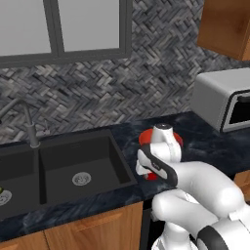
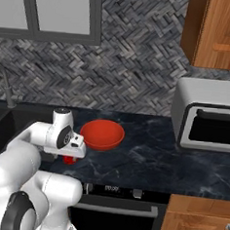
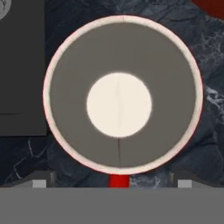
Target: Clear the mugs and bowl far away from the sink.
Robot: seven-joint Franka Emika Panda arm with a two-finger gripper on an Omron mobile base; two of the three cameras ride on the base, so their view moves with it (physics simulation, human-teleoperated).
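Hand view, looking straight down: a red mug [image 3: 119,98] with pale rim, grey interior and white base sits centred between the spread, empty fingertips of the gripper [image 3: 112,183], handle toward the camera. Right base view: red-orange bowl [image 2: 101,134] just beyond, on the dark marble counter [image 2: 147,158]. Left base view: black sink [image 1: 58,168] to the left, herringbone tile wall [image 1: 112,83] behind.

- The tabletop [image 2: 147,158] looks like polished dark marble with pale veins.
- The bowl [image 2: 101,134] is smooth red-orange with a soft sheen.
- The sink [image 1: 73,166] is matt black, its drain [image 1: 81,179] metal.
- The mug [image 3: 122,94] has a matt grey inside and a pale rim.
- The cabinets [image 2: 216,32] are brown wood.
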